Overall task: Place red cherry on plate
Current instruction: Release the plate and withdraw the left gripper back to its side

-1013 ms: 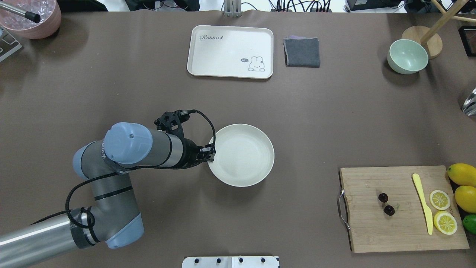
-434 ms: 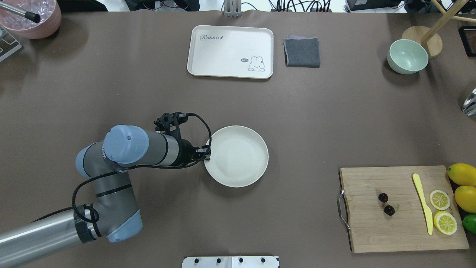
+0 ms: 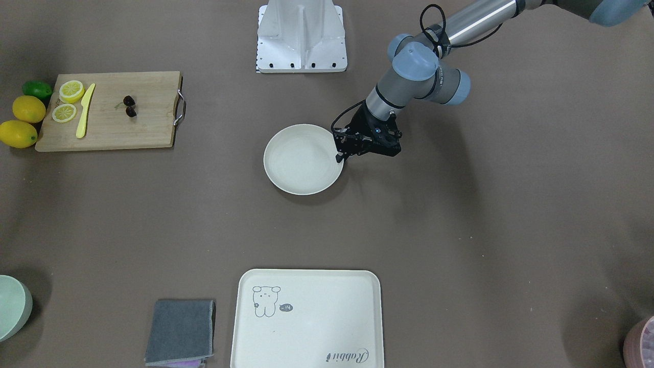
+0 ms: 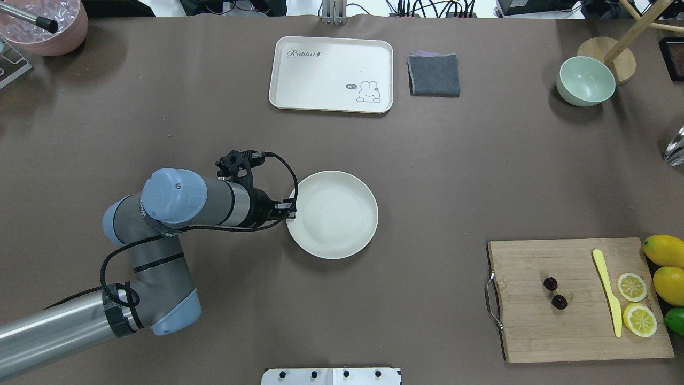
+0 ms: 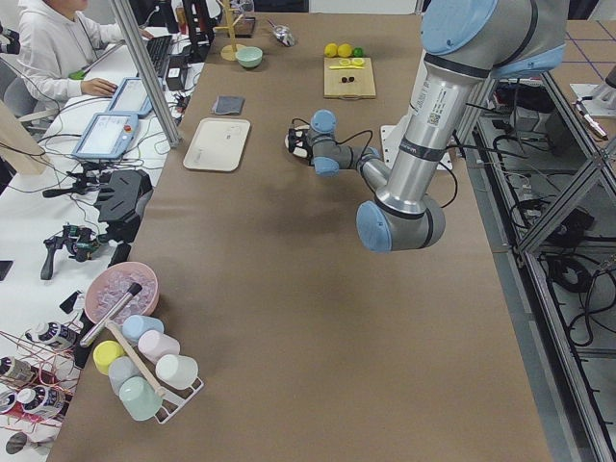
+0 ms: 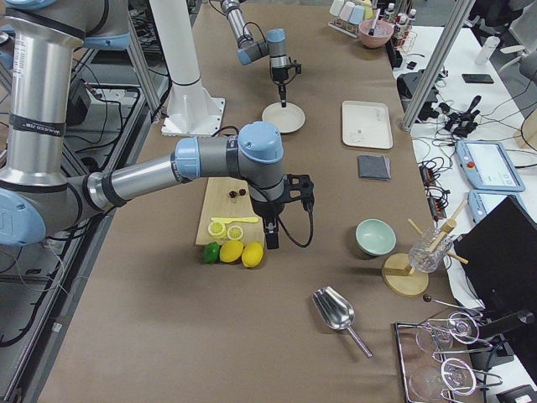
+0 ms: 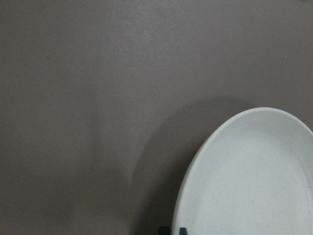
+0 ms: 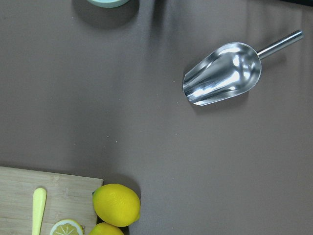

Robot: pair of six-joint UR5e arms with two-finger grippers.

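My left end effector (image 4: 292,214) is black, the plate (image 4: 342,230) plain cream-white, the surface (image 4: 454,171) dull brown. The red cherry (image 4: 559,302) is near-black maroon; the cream tray (image 4: 320,69) carries a grey rabbit drawing.

plate (image 4: 334,216): centre of the overhead frame, left gripper (image 4: 291,212) at its left rim
cherries (image 4: 559,302): on the cutting board (image 4: 534,331), lower right, well apart from the plate
knife (image 4: 607,291), lemon slices (image 4: 632,287): on the board, right of the cherries
whole lemons (image 4: 665,250): just off the board's right edge
tray (image 4: 320,75): upper centre, cloth (image 4: 434,75) just right of it
bowl (image 4: 585,80): upper right
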